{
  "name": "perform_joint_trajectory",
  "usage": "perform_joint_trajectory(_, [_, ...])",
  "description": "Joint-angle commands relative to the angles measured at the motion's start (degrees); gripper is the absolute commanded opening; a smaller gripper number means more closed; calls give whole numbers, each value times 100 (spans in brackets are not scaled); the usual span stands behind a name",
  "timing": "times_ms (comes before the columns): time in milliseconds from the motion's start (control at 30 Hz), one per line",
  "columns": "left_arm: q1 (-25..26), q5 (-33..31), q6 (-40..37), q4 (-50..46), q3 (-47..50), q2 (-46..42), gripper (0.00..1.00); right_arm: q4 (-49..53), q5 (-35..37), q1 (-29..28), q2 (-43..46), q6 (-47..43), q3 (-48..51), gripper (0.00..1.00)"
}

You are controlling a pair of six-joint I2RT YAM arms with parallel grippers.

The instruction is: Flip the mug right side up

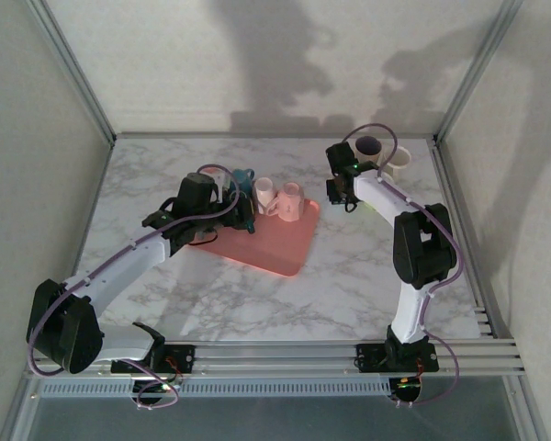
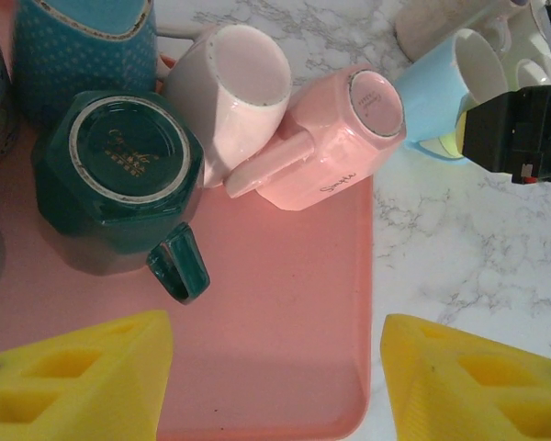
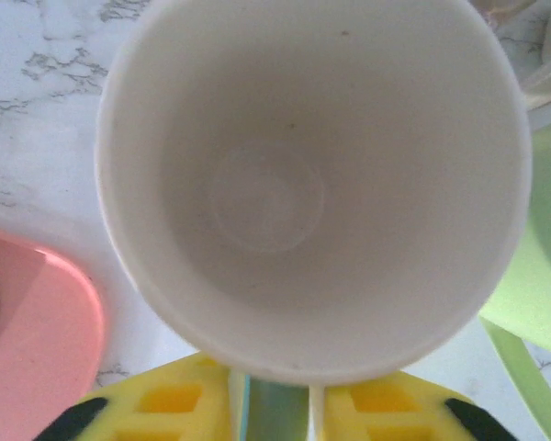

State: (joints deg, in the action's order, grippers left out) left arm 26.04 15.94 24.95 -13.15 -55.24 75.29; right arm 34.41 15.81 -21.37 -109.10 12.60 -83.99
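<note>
A light blue mug (image 3: 285, 184) with a white inside stands upright on the marble, mouth up, just off the pink tray's corner; it also shows in the left wrist view as the pale blue mug (image 2: 436, 101). My right gripper (image 3: 275, 413) straddles its handle from above, the yellow fingers (image 3: 165, 409) a sliver apart from it on each side, so it is open. My left gripper (image 2: 275, 386) hovers open over the pink tray (image 2: 285, 303), holding nothing. From overhead, the right gripper (image 1: 342, 188) covers the mug and the left gripper (image 1: 243, 207) is above the tray.
On the tray sit a dark green mug (image 2: 115, 179) upside down, a white mug (image 2: 239, 92) and a pink mug (image 2: 344, 138) also upside down, and a teal dotted mug (image 2: 83, 46). A light green mug (image 3: 533, 266) stands beside the blue one. Two more mugs (image 1: 386, 152) stand at the back right.
</note>
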Motion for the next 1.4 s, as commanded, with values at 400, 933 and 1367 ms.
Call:
perform_joint_trajectory(400, [124,-606,651,-407,228,-339,61,379,-782,17,2085,328,942,47])
perform_joint_trajectory(933, [884,-1655,2113,-668,280,65,53,950,-2437,404,3983,695,1773,57])
perform_joint_trajectory(1367, [1250,-2421,2987,-688,-185,1132,55,623,-3234,813,3889,435,2158,59])
